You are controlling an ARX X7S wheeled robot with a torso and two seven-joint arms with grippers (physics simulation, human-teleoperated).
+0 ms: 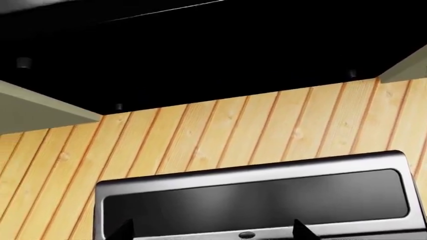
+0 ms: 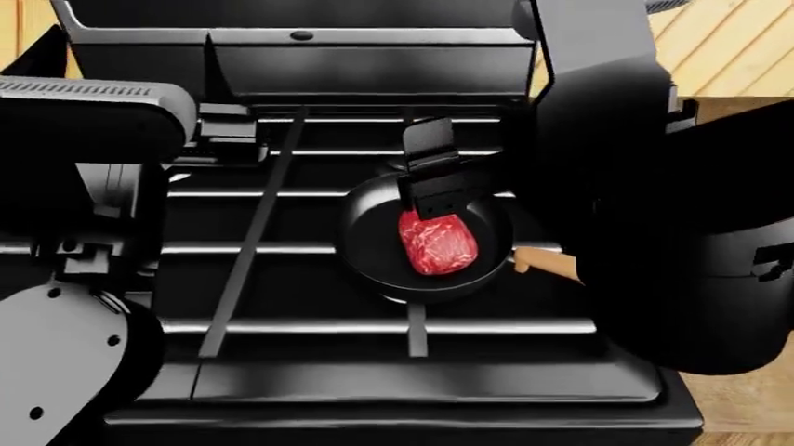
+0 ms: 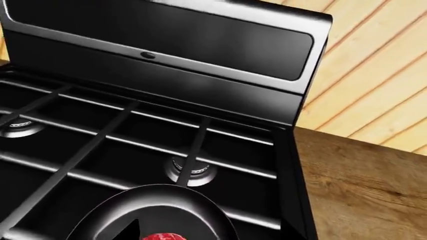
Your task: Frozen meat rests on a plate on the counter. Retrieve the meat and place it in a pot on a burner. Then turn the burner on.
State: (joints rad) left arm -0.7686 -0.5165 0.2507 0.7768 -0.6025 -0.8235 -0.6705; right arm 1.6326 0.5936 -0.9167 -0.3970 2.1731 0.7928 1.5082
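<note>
The robot's two big arms sit closest: the left arm point(image 2: 74, 372) and the right arm point(image 2: 645, 186), dark and bulky.

Under the right hand's fingers point(image 2: 429, 149) lies the black stove point(image 2: 310, 372) with its long iron bars. The brown counter point(image 3: 360, 190) is off to the outer side of those fingers, next to the stove. No plate shows in any view.

The pan point(image 2: 366, 255) sits on the bars right below the right gripper point(image 2: 432, 177). Its wooden handle point(image 2: 546, 263) points away from the fingers, toward the right arm.

The meat point(image 2: 437, 243) lies in the pan, just under the fingertips. The right fingers look apart and hold nothing. The left gripper point(image 1: 213, 232) is spread wide too, facing the back of the stove, and it is empty.

A small silver burner ring point(image 3: 190, 170) shows past the pan, farther out than the fingers reach. The ring under the pan is hidden.

So the meat part looks done. I think the job now is to get the right hand out and turn the fire on.

To do it well, lift the fingers straight up first. Do not swing sideways, or they may bump the pan rim or the handle and slide the pan off its ring. No knobs show here, so look for them before reaching. Pick the knob for the ring under the pan, not another one.
</note>
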